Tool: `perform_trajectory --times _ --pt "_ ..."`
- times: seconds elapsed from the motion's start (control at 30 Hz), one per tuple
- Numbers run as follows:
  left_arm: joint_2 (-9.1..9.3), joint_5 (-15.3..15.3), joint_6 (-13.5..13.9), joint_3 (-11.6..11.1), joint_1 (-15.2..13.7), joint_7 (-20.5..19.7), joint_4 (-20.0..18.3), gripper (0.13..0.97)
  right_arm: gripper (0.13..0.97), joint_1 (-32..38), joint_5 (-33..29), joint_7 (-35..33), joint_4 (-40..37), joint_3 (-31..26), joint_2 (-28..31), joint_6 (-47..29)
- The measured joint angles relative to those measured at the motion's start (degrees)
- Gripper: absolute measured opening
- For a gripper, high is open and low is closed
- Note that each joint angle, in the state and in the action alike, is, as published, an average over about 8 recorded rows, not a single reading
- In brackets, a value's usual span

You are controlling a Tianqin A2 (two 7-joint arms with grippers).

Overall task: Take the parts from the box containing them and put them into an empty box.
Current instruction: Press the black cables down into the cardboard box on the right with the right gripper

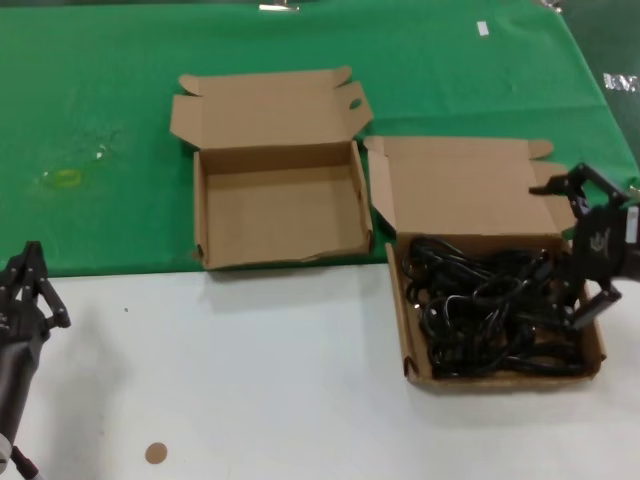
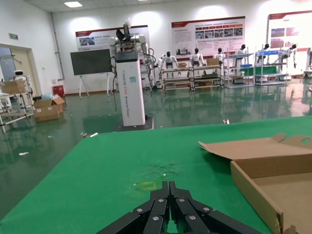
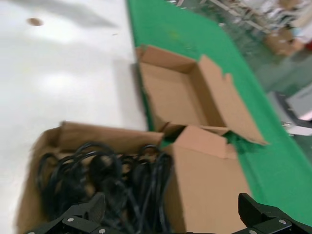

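Observation:
The black power cords [image 1: 490, 305] lie tangled in the right cardboard box [image 1: 410, 330], whose lid flap lies back on the green cloth. The empty box [image 1: 275, 205], with a wavy front rim, stands to its left. My right gripper [image 1: 563, 255] is open and empty, hovering over the right side of the cord box. In the right wrist view its fingers [image 3: 95, 207] straddle the cords [image 3: 107, 178] and the lid flap [image 3: 204, 180], with the empty box [image 3: 178, 92] beyond. My left gripper [image 1: 35, 290] is shut and empty at the near left, and its tips [image 2: 169, 185] point over the cloth.
A green cloth [image 1: 100, 100] covers the far half of the table and white tabletop [image 1: 250, 370] the near half. A small brown disc [image 1: 156, 453] lies near the front edge. The empty box's wall [image 2: 256, 195] shows in the left wrist view.

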Motion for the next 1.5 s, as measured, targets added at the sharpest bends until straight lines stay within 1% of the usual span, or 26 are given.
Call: perform_trajectory --times 0.23,0.53,0.87,1.3,1.5 --pt "0.00 0.0 0.0 0.0 0.0 0.0 0.0 0.152 0.966 5.4 -2.1 -1.2 -2.8 -3.7 0.9 -8.2" --pt "0.00 0.0 0.0 0.0 0.0 0.0 0.0 0.152 0.966 12.1 -7.6 -4.1 -9.4 -8.6 -2.1 -12.9" --pt "0.00 0.0 0.0 0.0 0.0 0.0 0.0 0.152 0.966 17.7 -11.8 -7.8 -15.5 -11.8 -6.6 -14.0" --pt "0.00 0.0 0.0 0.0 0.0 0.0 0.0 0.152 0.945 20.5 -14.7 -11.9 -20.1 -14.0 -10.6 -13.1" --pt "0.00 0.0 0.0 0.0 0.0 0.0 0.0 0.152 0.877 21.5 -15.5 -13.0 -21.5 -14.6 -11.8 -12.8"
